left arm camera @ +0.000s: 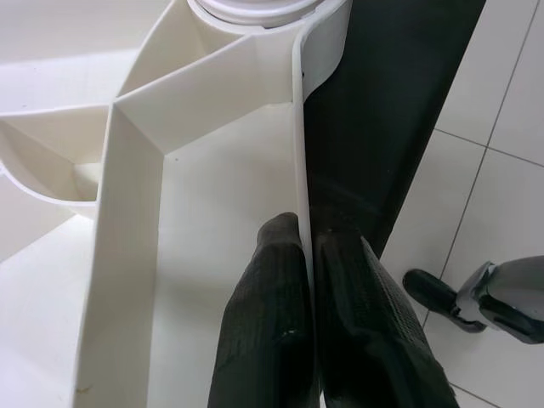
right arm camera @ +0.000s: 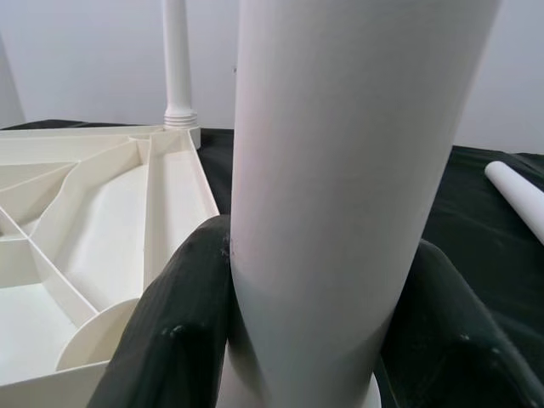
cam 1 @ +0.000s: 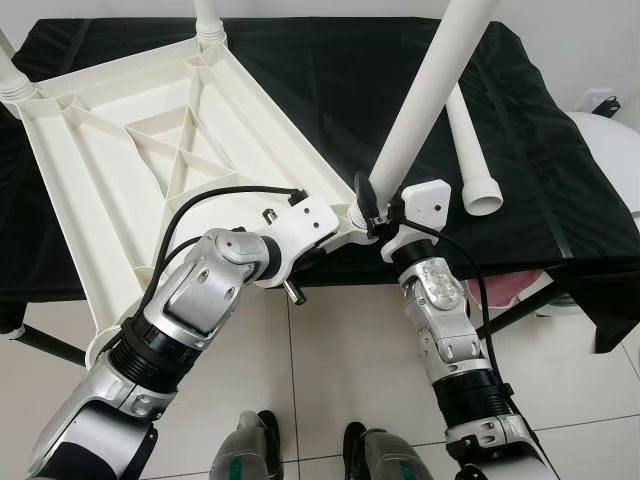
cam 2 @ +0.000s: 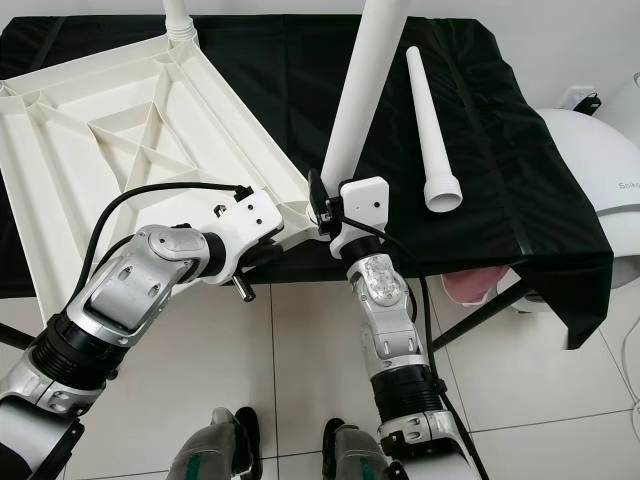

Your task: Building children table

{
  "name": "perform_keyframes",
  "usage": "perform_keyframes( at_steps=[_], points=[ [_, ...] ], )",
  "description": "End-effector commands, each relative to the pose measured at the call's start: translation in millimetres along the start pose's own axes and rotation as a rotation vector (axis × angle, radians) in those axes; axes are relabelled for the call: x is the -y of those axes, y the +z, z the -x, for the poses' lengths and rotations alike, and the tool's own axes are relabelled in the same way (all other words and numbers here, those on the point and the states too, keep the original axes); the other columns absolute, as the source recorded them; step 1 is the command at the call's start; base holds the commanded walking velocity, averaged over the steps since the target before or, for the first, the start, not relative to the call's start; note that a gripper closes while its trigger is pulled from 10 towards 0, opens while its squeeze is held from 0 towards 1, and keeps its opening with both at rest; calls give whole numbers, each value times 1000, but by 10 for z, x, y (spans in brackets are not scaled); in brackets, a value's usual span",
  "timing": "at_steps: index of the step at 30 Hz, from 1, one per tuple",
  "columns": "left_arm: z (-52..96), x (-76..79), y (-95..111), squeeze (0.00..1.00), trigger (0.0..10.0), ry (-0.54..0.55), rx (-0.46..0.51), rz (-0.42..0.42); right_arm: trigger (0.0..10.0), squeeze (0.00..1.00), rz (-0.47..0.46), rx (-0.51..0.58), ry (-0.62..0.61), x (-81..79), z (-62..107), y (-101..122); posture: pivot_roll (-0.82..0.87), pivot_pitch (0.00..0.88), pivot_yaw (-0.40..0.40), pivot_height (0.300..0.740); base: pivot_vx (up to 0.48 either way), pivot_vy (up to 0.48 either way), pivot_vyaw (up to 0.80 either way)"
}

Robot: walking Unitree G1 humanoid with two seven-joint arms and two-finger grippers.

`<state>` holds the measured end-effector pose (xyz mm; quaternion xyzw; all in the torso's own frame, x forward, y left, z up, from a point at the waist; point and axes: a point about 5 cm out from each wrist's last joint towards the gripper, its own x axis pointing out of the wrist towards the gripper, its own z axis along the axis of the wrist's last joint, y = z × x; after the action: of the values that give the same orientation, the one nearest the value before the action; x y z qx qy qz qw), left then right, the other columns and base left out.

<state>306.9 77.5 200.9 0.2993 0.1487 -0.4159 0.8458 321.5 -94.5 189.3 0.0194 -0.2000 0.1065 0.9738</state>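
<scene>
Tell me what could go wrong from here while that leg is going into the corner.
The leg leans rather than standing straight in its socket, so it might jam or seat crooked. The left claw pinches only the thin rim of the tabletop, which overhangs the table's near edge and could slip or tip. The loose leg could roll if the cloth is jolted.

Head eyes look down; both share tabletop [cam 1: 150,150]; wrists close.

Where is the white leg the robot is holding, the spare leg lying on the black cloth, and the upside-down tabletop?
held leg [cam 1: 420,105]: left eye view, middle of its shaft.
spare leg [cam 2: 428,120]: right eye view, middle of its shaft.
tabletop [cam 1: 120,170]: left eye view, ribbed underside.
</scene>
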Motion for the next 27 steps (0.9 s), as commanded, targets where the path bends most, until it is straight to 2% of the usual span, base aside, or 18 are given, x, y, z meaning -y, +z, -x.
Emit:
perform_keyframes(
  at_steps=[1,9,15,27],
  points=[
    [78,-64,141,0,10000,41,48,-47,10000,0,39,-140,-145,254,158,-254,-26,195,-18,740,0,0,0],
    [77,-63,141,0,10000,41,49,-48,10000,0,51,-156,-213,246,198,-279,-27,193,-18,740,0,0,0],
    [73,-61,144,0,10000,40,51,-49,10000,0,103,-158,-295,273,205,-276,-29,189,-20,740,0,0,0],
    [68,-58,150,0,10000,38,54,-53,10000,0,148,-171,-342,288,193,-283,-31,178,-19,740,0,0,0]
  ],
)
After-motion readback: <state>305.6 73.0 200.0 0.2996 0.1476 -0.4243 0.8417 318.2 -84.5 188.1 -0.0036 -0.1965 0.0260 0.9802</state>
